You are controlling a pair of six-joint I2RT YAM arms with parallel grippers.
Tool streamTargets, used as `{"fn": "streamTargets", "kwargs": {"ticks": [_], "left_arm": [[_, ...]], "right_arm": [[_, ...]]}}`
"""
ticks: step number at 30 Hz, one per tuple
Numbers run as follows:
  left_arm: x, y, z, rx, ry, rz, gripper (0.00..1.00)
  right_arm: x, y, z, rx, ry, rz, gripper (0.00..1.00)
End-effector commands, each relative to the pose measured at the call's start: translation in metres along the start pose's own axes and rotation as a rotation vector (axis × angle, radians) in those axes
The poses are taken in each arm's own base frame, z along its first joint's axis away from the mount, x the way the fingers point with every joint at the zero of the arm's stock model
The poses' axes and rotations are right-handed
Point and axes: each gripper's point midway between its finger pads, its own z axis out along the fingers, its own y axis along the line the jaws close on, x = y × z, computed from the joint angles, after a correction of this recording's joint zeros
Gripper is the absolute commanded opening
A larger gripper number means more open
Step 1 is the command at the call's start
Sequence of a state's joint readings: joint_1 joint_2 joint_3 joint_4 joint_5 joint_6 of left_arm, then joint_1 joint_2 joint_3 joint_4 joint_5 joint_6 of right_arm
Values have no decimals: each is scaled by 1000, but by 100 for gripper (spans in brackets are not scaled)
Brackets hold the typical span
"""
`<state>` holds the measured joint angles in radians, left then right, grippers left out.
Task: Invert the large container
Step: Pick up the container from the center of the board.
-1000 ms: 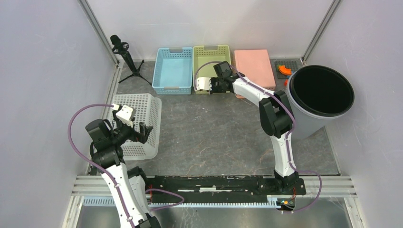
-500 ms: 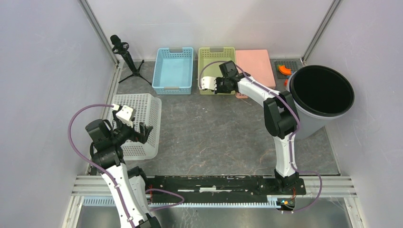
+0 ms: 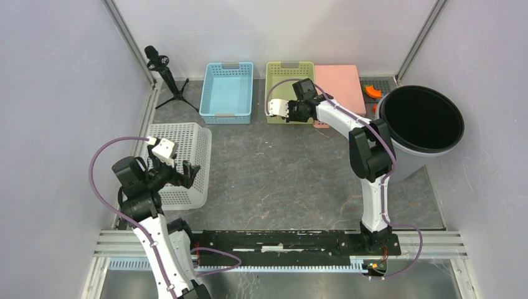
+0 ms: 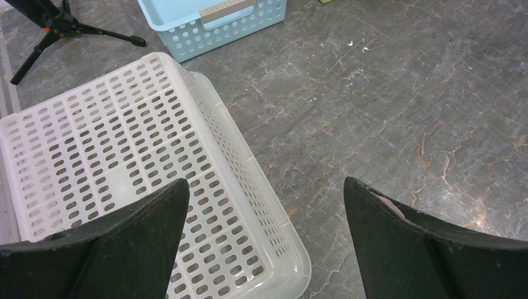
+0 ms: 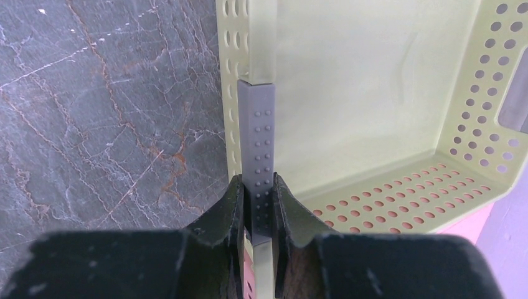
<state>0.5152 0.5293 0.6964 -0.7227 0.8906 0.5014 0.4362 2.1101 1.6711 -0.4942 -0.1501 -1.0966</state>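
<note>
My right gripper (image 3: pixel 294 116) is shut on the grey handle strip of the near rim of a green perforated basket (image 3: pixel 289 78), which stands open side up at the back. The right wrist view shows the fingers (image 5: pixel 257 187) pinching that rim, with the basket's inside (image 5: pixel 348 93) to the right. A large grey bucket (image 3: pixel 420 118) with a dark inside stands upright at the right. A white perforated basket (image 3: pixel 180 149) lies bottom up at the left. My left gripper (image 3: pixel 187 173) hangs open and empty over its near right corner (image 4: pixel 264 187), above the basket (image 4: pixel 124 162).
A blue basket (image 3: pixel 227 90) stands left of the green one, and its corner shows in the left wrist view (image 4: pixel 212 18). A pink container (image 3: pixel 337 84) touches the green one's right side. A black tripod (image 3: pixel 165 71) is back left. An orange item (image 3: pixel 372 91) lies behind the bucket.
My right gripper has slid the green basket to the right, away from the blue basket, and the pink container has shifted right with it. The left arm has not moved.
</note>
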Motion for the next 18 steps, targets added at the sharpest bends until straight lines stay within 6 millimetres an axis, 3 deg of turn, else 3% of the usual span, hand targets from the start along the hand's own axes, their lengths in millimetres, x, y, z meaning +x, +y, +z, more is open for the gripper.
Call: {"fn": "streamTargets", "kwargs": {"ticks": [1,6,18], "left_arm": [[-7,3,-1,-17,-22,9,100],[-7,3,-1,-16,-22,9,100],[-8,3,-2,-23,-28,17,100]], "right_arm": [[1,-5,-19,9,4,-5,0],[-4,0,-25,-16,-14,-26,0],[-51,28,-58,-1,-109,-107,0]]}}
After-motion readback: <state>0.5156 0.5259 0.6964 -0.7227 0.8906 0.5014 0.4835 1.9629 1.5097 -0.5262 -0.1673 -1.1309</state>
